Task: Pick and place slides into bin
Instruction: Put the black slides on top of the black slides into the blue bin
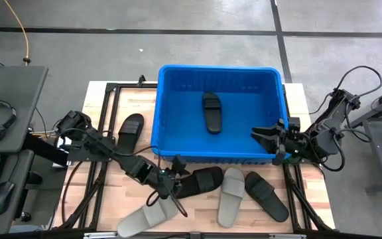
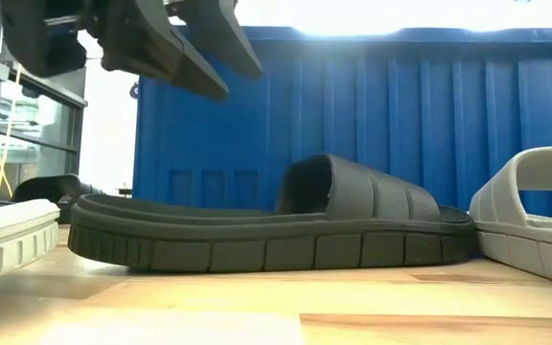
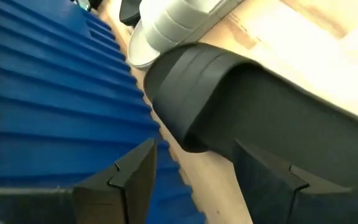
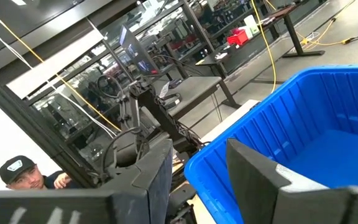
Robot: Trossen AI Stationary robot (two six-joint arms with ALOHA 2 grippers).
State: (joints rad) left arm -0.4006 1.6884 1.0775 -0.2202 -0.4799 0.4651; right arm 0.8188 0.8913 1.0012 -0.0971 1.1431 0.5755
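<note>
A black slide (image 1: 201,180) lies sole down on the wooden table just in front of the blue bin (image 1: 178,143). In the low view the slide (image 2: 276,230) fills the middle. My left gripper (image 1: 176,178) is open and hangs a little above that slide's left end. In the left wrist view its right finger shows over the slide and its left one over the bin's side, and I see no touch. My right gripper (image 1: 260,135) is open and empty over the bin's right part. One black slide (image 1: 211,111) lies on the bin's floor.
A grey slide (image 1: 231,196) and a black slide (image 1: 266,196) lie to the right of the near one. Another grey slide (image 1: 148,218) lies at the front edge. A black slide (image 1: 130,131) lies left of the bin. A person (image 4: 20,174) shows beyond the table.
</note>
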